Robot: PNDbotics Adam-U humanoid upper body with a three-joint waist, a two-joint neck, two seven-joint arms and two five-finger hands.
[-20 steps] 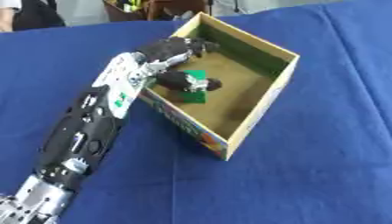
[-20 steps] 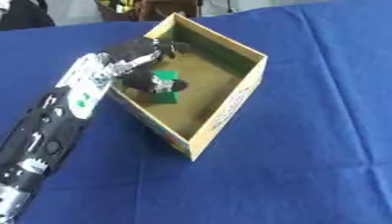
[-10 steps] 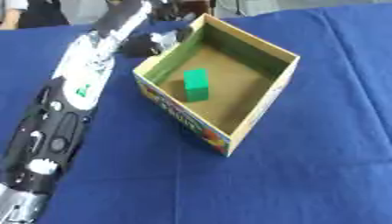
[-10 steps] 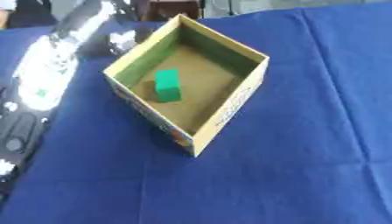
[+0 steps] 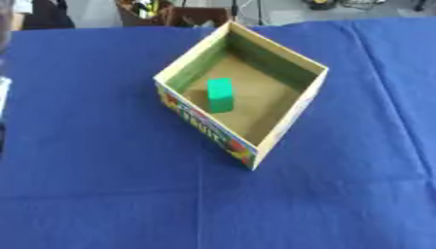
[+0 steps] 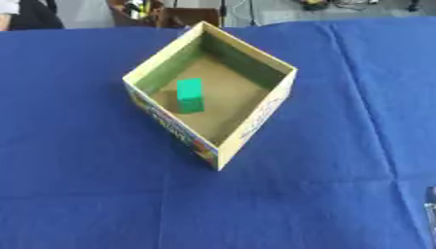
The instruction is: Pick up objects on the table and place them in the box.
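An open cardboard box (image 5: 294,114) with printed outer walls stands askew in the middle of the blue table. A green block (image 5: 220,95) lies on its brown floor, toward the left wall. No other loose object shows on the cloth. Of my left arm (image 5: 3,104) only a pale and dark sliver shows at the left edge of the left eye view, well away from the box; its hand is out of sight. A thin grey sliver of my right hand (image 6: 430,214) shows at the lower right edge of the right eye view.
Blue cloth (image 5: 102,194) covers the table all round the box, with fold lines on the right. Beyond the far edge are a dark sleeve (image 6: 34,14) and some brown clutter (image 5: 183,12).
My left arm has drawn back from the box's far left corner and out past the left edge. The green block stays in the box. The camera has shifted slightly.
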